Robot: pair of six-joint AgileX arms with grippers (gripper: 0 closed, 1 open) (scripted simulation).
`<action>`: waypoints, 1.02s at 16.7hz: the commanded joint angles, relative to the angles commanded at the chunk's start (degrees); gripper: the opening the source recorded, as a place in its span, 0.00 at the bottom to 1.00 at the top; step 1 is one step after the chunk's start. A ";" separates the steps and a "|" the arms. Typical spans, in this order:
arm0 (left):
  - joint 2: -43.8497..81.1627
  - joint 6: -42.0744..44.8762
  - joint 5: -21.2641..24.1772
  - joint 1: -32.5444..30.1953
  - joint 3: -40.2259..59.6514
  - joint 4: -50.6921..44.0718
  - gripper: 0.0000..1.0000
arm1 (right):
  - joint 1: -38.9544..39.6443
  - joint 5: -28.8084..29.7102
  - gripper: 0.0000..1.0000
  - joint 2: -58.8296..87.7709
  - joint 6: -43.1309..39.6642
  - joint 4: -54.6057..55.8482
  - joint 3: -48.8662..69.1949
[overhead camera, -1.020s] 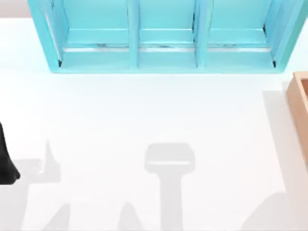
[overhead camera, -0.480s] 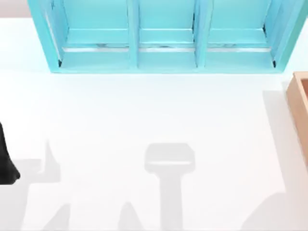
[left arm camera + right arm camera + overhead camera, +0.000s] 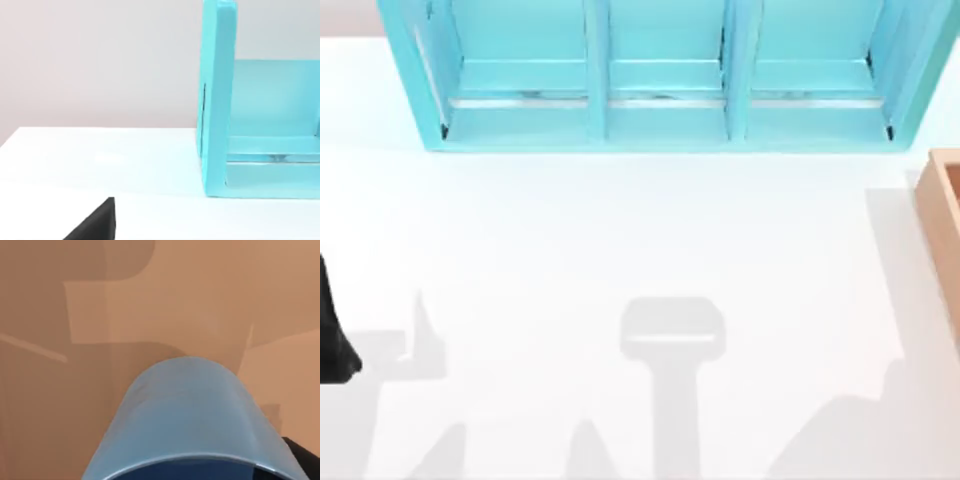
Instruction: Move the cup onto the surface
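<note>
Your right wrist view has the round, translucent blue cup [image 3: 187, 415] close against the tan wooden box [image 3: 100, 315]; the right claw's grip cannot be told. The smooth white desk [image 3: 620, 230] fronts a teal three-bay shelf [image 3: 660, 110]. Your left arm [image 3: 332, 340] sits at the desk's left edge.

The cup [image 3: 187, 415] is looking like smooth, translucent blue plastic; the wooden box [image 3: 75, 390] is showing matt tan, the shelf unit [image 3: 660, 75] glossy teal, the surface [image 3: 620, 230] plain matt white.
</note>
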 joint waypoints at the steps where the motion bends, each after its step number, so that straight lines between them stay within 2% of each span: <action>1: 0.00 0.00 0.00 0.00 0.00 0.00 1.00 | 2.02 -0.02 0.00 -0.87 1.66 -2.39 1.09; 8: 0.00 0.00 0.00 0.00 0.00 0.00 1.00 | 15.74 0.12 0.00 -9.19 16.10 -18.39 8.61; 14: 0.00 0.00 0.00 0.00 0.00 0.00 1.00 | 16.40 -0.04 0.00 -9.42 17.04 -19.16 9.01; 17: 0.00 0.00 0.00 0.00 0.00 0.00 1.00 | 20.14 -0.13 0.00 -5.74 20.80 -20.64 12.81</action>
